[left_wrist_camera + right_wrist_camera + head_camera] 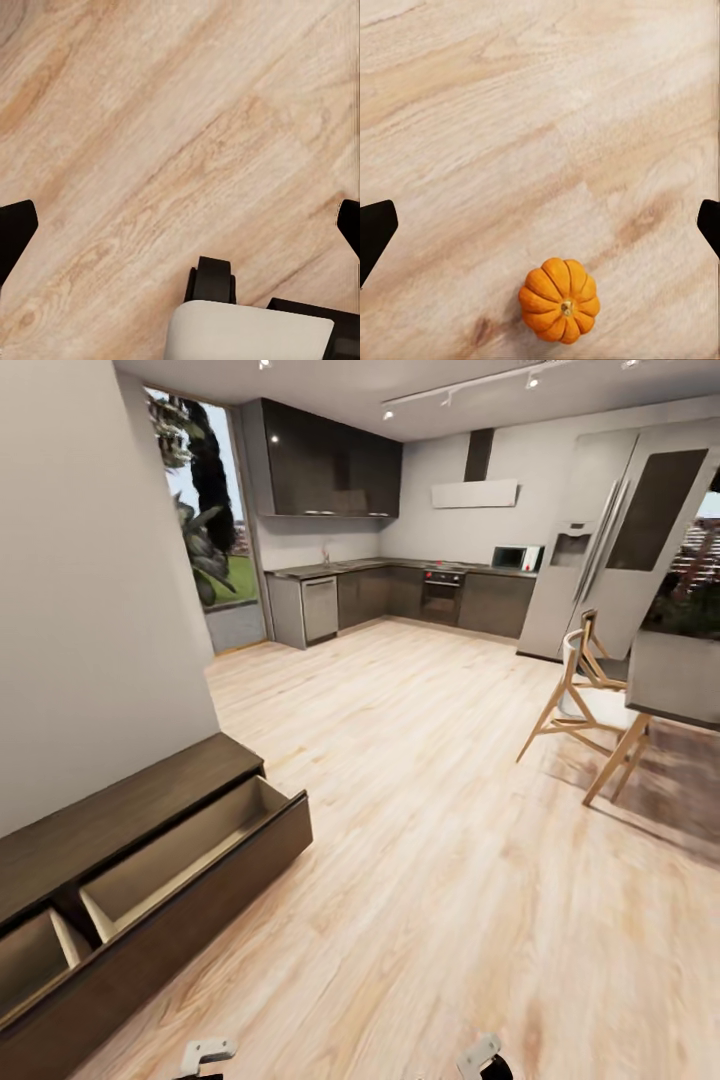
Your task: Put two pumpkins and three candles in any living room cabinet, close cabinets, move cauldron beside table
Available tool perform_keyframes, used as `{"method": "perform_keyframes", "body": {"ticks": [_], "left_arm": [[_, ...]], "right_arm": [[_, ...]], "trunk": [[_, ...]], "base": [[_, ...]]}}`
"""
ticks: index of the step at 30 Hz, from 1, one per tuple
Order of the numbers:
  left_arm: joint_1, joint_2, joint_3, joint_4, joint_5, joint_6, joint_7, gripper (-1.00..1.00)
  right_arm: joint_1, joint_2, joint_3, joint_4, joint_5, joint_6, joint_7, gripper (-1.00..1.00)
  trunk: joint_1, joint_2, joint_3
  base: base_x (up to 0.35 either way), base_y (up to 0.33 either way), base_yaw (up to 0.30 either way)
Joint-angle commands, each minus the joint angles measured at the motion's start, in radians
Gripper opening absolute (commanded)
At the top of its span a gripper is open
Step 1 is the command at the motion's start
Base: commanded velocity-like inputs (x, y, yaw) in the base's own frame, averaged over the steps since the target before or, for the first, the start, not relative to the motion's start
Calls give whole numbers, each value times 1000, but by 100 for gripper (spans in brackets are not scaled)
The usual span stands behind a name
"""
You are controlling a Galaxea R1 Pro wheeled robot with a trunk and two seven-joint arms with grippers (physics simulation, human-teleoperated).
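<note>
Setting: an open room with a pale wood floor (430, 880), a dark kitchen along the far wall, and wooden chairs (585, 705) at the right.
Cabinet (150, 880): a long, low, dark-brown console against the left wall, with two drawers pulled open, pale beige inside.
Pumpkin (559, 300): one small orange pumpkin sitting upright on the floor, in the right wrist view.
Left gripper (180, 225): fingers spread wide above the floor, holding nothing.
Right gripper (540, 225): fingers spread wide above the floor, near the pumpkin, not touching it.
</note>
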Motion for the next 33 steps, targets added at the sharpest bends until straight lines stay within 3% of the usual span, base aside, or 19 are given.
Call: {"method": "perform_keyframes", "body": {"ticks": [1, 15, 26, 33], "left_arm": [[0, 0, 0, 0, 0, 0, 0, 100], [0, 0, 0, 0, 0, 0, 0, 100], [0, 0, 0, 0, -1, 0, 0, 100], [0, 0, 0, 0, -1, 0, 0, 100]], "right_arm": [[0, 0, 0, 0, 0, 0, 0, 100], [0, 0, 0, 0, 0, 0, 0, 100], [0, 1, -1, -5, -3, 1, -1, 100], [0, 19, -3, -4, -58, 10, -2, 100]], "trunk": [[0, 0, 0], [0, 0, 0], [0, 0, -9], [0, 0, -19]], "base": [[0, 0, -283], [0, 0, -282], [0, 0, -152], [0, 0, -157]]}}
